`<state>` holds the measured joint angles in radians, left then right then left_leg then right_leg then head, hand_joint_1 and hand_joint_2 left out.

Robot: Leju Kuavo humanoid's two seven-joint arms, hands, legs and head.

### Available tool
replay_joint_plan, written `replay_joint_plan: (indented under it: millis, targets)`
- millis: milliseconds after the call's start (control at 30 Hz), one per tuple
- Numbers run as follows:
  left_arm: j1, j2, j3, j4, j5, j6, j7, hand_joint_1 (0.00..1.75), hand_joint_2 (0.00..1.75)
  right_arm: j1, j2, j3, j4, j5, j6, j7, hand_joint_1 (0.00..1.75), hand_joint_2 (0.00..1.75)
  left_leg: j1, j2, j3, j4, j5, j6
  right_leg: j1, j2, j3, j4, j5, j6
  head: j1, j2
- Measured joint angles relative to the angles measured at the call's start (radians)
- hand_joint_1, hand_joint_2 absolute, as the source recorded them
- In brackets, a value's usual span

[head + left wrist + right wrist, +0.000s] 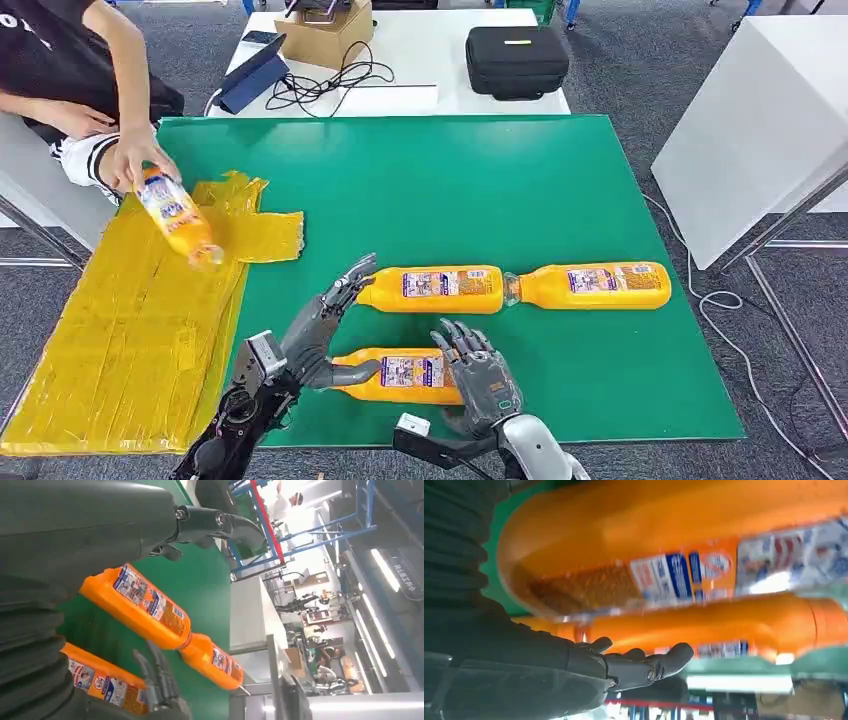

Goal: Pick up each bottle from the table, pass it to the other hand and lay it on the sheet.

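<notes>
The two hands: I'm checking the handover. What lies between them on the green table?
In the head view, an orange bottle lies on its side between the left hand and right hand, both at its ends.

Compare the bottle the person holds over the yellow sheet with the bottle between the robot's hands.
The person's bottle is lifted and tilted, cap down, above the yellow sheet; the near bottle lies flat on the green table. A person's hand grips the first; the right hand is open at the base of the second. Both are orange with matching labels.
</notes>
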<state>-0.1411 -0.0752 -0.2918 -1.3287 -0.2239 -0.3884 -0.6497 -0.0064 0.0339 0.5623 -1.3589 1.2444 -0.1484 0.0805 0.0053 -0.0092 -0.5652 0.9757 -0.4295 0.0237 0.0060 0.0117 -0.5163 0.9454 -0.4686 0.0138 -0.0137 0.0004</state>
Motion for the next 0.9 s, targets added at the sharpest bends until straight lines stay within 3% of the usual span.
replay_joint_plan:
  millis: [300, 333, 367, 433, 467, 500, 900]
  targets:
    - [0.004, -0.011, 0.001, 0.0, 0.003, -0.016, 0.004, 0.0, 1.75, -0.057, 0.014, -0.008, 0.089, -0.052, 0.043, -0.003, 0.0, 1.75, 0.0, 0.001, 0.002, 0.0, 0.0, 0.0, 0.0, 0.0, 0.002, 0.0, 0.0, 0.0, 0.0, 0.0]
    - [0.004, -0.013, 0.001, 0.0, 0.003, -0.019, 0.005, 0.0, 1.75, -0.064, 0.015, -0.009, 0.1, -0.053, 0.044, -0.003, 0.61, 1.75, 0.0, 0.001, 0.003, 0.0, 0.0, 0.0, 0.0, 0.0, 0.002, 0.0, 0.0, 0.0, 0.0, 0.0]
    - [0.004, -0.014, 0.001, 0.0, 0.003, -0.02, 0.005, 0.0, 1.75, -0.07, 0.017, -0.009, 0.108, -0.053, 0.047, -0.003, 0.93, 1.75, 0.0, 0.001, 0.004, 0.0, 0.0, 0.0, 0.0, 0.0, 0.003, 0.0, 0.0, 0.0, 0.0, 0.0]
    - [0.003, -0.016, 0.001, 0.0, 0.003, -0.02, 0.006, 0.0, 1.75, -0.084, 0.019, -0.01, 0.127, -0.054, 0.05, -0.003, 0.93, 1.75, 0.0, 0.001, 0.005, 0.0, 0.0, 0.0, 0.0, 0.001, 0.004, 0.0, 0.0, 0.0, 0.0, 0.0]
    - [0.002, -0.017, 0.001, 0.001, 0.003, -0.02, 0.006, 0.0, 1.75, -0.09, 0.02, -0.011, 0.137, -0.054, 0.052, -0.003, 1.43, 1.75, 0.0, 0.001, 0.007, 0.0, 0.0, 0.0, 0.0, 0.001, 0.005, 0.0, 0.0, 0.0, 0.0, 0.0]
    - [0.002, -0.018, 0.001, 0.001, 0.004, -0.02, 0.007, 0.0, 1.75, -0.094, 0.022, -0.011, 0.144, -0.055, 0.052, -0.003, 1.71, 1.75, 0.0, 0.001, 0.007, 0.0, 0.0, 0.0, 0.0, 0.001, 0.006, 0.0, 0.0, 0.0, 0.0, 0.0]
    - [0.001, -0.022, 0.001, 0.008, 0.005, -0.021, 0.01, 0.0, 1.75, -0.116, 0.031, -0.012, 0.177, -0.072, 0.054, -0.003, 1.73, 1.75, 0.0, 0.001, 0.011, 0.0, 0.0, 0.0, 0.0, 0.001, 0.009, 0.0, 0.0, 0.0, 0.0, 0.0]
